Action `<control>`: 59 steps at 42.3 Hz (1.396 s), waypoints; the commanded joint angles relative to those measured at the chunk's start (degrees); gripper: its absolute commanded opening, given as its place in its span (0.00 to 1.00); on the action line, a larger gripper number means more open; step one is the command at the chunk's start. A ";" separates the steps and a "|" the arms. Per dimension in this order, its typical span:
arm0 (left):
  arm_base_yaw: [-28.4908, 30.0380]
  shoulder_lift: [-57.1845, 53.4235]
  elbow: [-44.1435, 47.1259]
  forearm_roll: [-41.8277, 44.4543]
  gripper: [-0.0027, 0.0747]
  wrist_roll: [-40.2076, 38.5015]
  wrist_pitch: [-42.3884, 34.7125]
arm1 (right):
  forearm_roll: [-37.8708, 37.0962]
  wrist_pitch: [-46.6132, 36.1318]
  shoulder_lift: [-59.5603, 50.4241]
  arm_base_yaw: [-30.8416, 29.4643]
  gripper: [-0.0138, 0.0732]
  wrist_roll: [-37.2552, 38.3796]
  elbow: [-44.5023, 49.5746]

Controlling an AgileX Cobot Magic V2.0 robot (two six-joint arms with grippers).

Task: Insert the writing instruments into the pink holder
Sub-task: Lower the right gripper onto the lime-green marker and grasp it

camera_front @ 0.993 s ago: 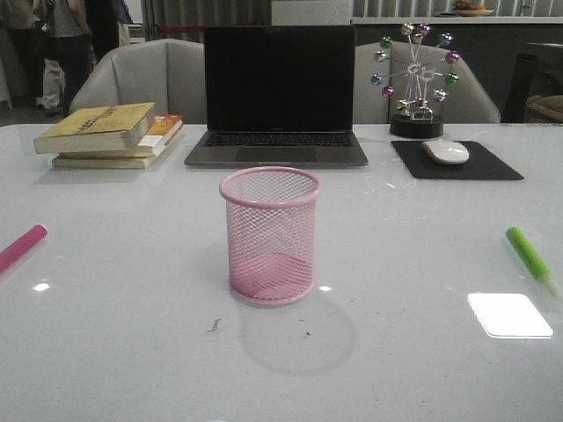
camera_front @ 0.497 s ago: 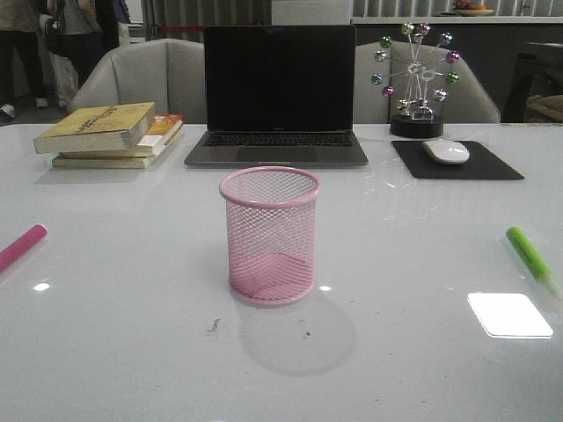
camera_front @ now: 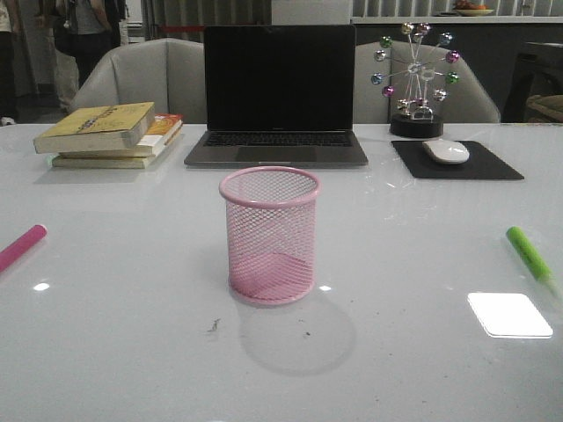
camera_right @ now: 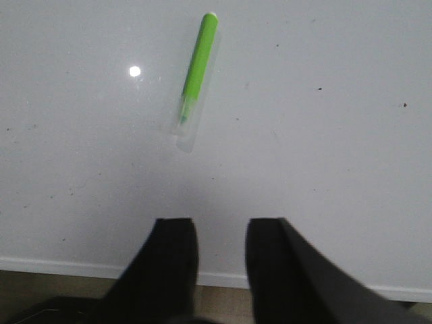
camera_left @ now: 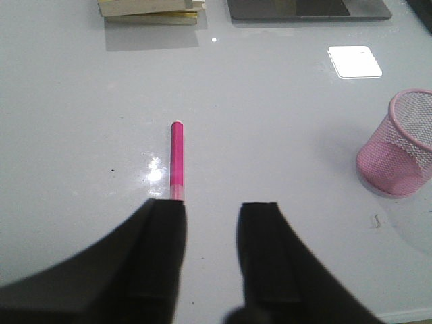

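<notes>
While the pink holder (camera_front: 269, 236) stands upright and empty near the middle of the white worktop (camera_front: 123, 334), both writing instruments lie flat on that surface, well apart from the holder. Seen from the front, the magenta marker (camera_front: 21, 246) lies to the left of the holder, at the worktop's left edge, and the lime green marker (camera_front: 528, 252) lies to the right of the holder, just behind a bright rectangular reflection (camera_front: 509, 315). Neither marker touches the holder. Beyond the holder sit a laptop (camera_front: 277, 95) with a dark screen, a stack of books (camera_front: 110, 134) to the left of the laptop, and a mouse (camera_front: 446, 150) on a black pad (camera_front: 455, 161) to its right, with a small ferris-wheel ornament (camera_front: 415, 79) behind the pad. The left gripper (camera_left: 210, 214) is released, jaws apart and holding nothing, with the magenta marker's near end just beside one finger. The right gripper (camera_right: 221, 233) is likewise released and unloaded, with the lime green marker lying ahead of it, clear of both fingers
</notes>
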 commanded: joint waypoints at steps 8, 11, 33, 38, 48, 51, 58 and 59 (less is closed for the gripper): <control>-3.38 0.68 -1.89 -2.62 0.69 1.87 -3.81 | 2.06 -2.52 7.43 0.04 0.72 0.14 -4.23; -6.61 0.68 -1.89 -2.62 0.69 2.74 -3.81 | 2.38 -1.97 11.17 0.04 0.72 0.14 -6.40; -22.06 0.68 -1.89 -2.62 0.69 2.97 -3.81 | 3.66 -1.63 44.51 0.04 0.72 0.14 -26.41; -22.20 0.68 -1.89 -2.62 0.69 2.97 -3.81 | 3.66 -1.76 51.54 0.04 0.72 0.14 -31.75; -22.20 0.68 -1.89 -2.62 0.69 2.97 -3.81 | 1.72 0.02 61.94 0.71 0.72 0.14 -41.41; -22.20 0.68 -1.89 -2.62 0.69 2.97 -3.81 | 1.29 -0.03 64.23 1.36 0.72 0.14 -43.47; -22.20 0.68 -1.89 -2.62 0.69 2.97 -3.81 | 1.29 0.11 68.51 1.77 0.72 1.93 -47.05; -22.20 0.68 -1.89 -2.62 0.69 2.97 -3.81 | 1.12 0.17 68.94 1.77 0.72 2.07 -47.27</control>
